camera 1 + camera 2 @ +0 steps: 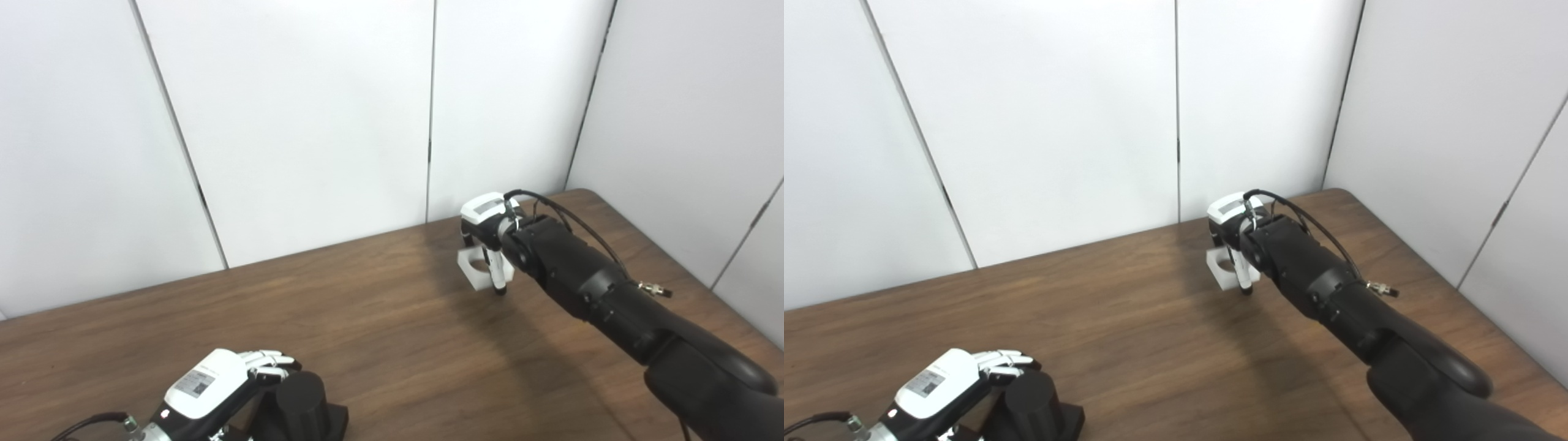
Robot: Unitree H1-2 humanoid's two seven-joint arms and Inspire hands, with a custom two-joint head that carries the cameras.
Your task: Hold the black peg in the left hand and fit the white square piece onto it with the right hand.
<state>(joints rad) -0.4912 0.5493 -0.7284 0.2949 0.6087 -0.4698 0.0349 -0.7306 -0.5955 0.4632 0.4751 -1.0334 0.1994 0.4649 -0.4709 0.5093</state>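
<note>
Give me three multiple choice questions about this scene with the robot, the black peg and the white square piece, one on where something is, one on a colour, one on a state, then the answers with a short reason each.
1. Where is the white square piece?
A. Far side of the table, at the right hand
B. Beside the black peg
C. On the floor

2. What colour is the table?
A. White
B. Dark brown wood
C. Green

3. What is the state of the white square piece and the peg?
A. Piece fitted on the peg
B. Apart, at opposite hands
C. Both in one hand

Answers:
1 A: the piece sits near the back wall under the right hand's fingers.
2 B: wood grain shows across the top.
3 B: the peg stands near the front edge with the left hand curled against it, far from the piece.
</note>
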